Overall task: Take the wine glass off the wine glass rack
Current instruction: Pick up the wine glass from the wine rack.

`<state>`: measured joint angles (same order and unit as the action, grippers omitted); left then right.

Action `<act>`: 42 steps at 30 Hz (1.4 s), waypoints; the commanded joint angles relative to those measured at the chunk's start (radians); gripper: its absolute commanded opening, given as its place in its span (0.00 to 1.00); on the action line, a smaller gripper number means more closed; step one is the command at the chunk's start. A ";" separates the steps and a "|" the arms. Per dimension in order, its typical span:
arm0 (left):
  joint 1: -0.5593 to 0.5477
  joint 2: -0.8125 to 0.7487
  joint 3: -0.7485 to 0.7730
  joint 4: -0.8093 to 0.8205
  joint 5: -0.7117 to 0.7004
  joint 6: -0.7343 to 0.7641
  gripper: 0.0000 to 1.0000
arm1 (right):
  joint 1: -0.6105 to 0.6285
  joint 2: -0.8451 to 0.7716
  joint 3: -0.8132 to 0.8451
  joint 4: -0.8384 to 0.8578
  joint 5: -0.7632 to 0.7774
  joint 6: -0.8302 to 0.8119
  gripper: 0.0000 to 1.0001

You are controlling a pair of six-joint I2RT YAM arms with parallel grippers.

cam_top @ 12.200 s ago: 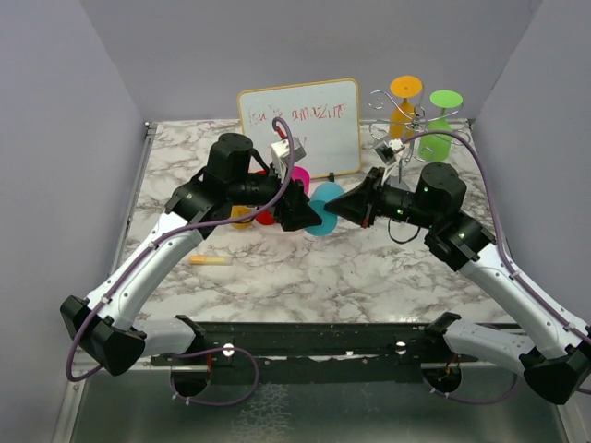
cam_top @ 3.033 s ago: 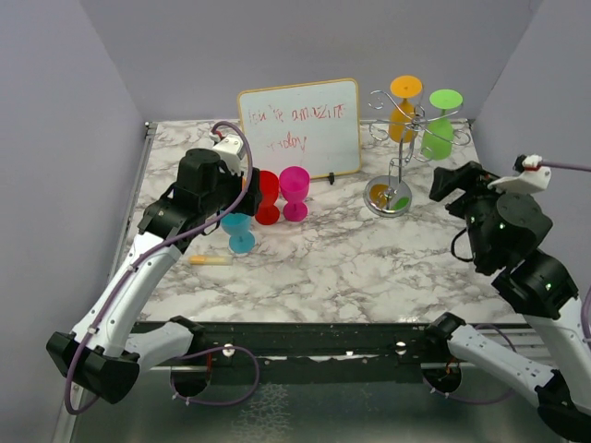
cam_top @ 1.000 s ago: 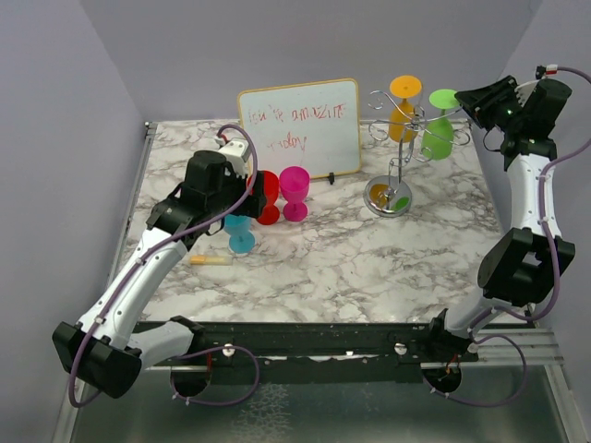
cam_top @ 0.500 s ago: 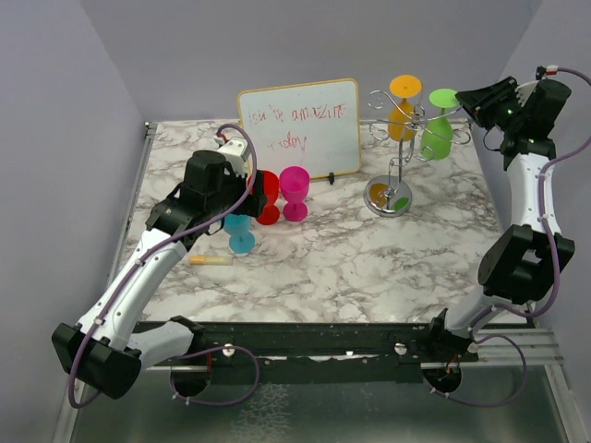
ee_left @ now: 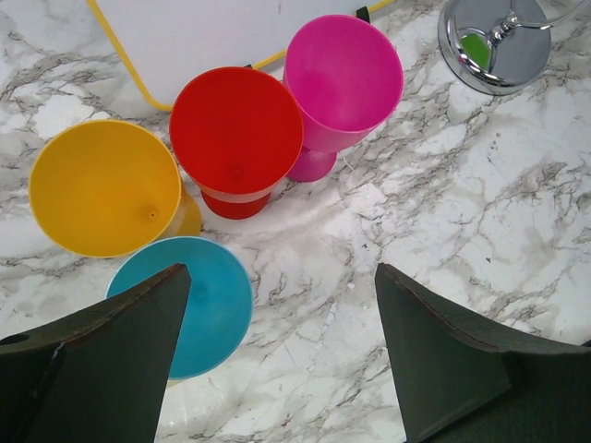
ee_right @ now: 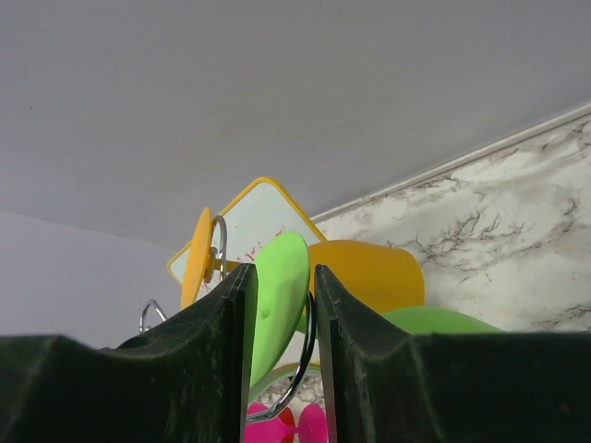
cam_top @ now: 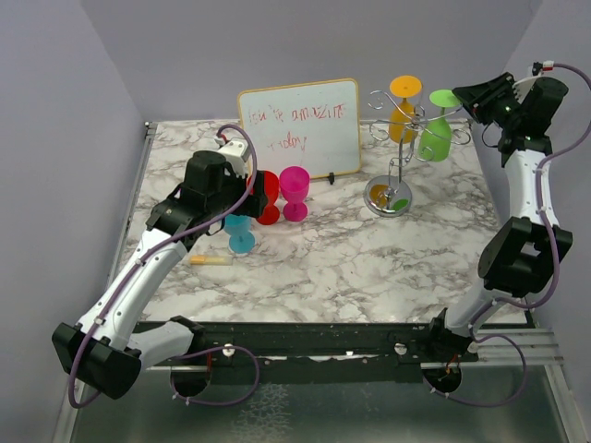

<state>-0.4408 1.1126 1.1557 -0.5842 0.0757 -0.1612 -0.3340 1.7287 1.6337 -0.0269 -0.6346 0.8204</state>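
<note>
The green wine glass [cam_top: 434, 140] hangs upside down, a little tilted, on the right side of the wine glass rack [cam_top: 386, 196], bowl down and round foot up in a curled wire arm. Your right gripper [ee_right: 284, 277] is raised to that foot. The disc fills the narrow gap between the two dark fingers, so they look clamped on it, with the wire loop just beside. An orange glass [cam_top: 403, 115] hangs on the rack next to it, likewise inverted. The rack's shiny round base stands at the back right of the surface [cam_top: 351, 258], which is white marble with grey veins. Behind and to the left leans a yellow-framed whiteboard [cam_top: 300, 125] with red handwriting. One word looks like "amazing"; the rest you cannot read. In front of it stand four upright glasses, bare inside: pink [ee_left: 342, 78], red [ee_left: 235, 129], yellow [ee_left: 102, 185] and teal [ee_left: 208, 300]. Your left gripper [ee_left: 282, 277] hovers over them with its fingers spread wide apart. A small yellow stick [cam_top: 211, 260] lies near the teal glass. Pale lilac-grey walls [cam_top: 92, 92] enclose the surface.
</note>
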 commanded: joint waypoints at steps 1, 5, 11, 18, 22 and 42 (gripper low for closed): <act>-0.006 -0.011 -0.015 0.011 0.023 -0.013 0.83 | 0.000 0.023 0.046 0.066 -0.071 -0.007 0.35; -0.006 -0.003 -0.013 0.011 0.032 -0.018 0.83 | 0.000 0.029 0.055 0.057 -0.093 -0.014 0.31; -0.006 -0.003 -0.017 0.011 0.036 -0.018 0.83 | 0.000 0.008 0.018 0.074 -0.095 -0.030 0.22; -0.006 -0.006 -0.020 0.010 0.038 -0.018 0.83 | 0.000 -0.024 0.016 0.034 -0.026 -0.049 0.16; -0.006 -0.008 -0.024 0.011 0.038 -0.018 0.84 | 0.000 -0.091 -0.044 0.028 0.065 -0.061 0.12; -0.006 0.005 -0.031 0.011 0.061 -0.021 0.84 | -0.001 -0.366 -0.325 -0.031 0.211 -0.068 0.01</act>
<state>-0.4412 1.1152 1.1309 -0.5835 0.1085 -0.1730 -0.3344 1.3567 1.3163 -0.0772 -0.4213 0.7391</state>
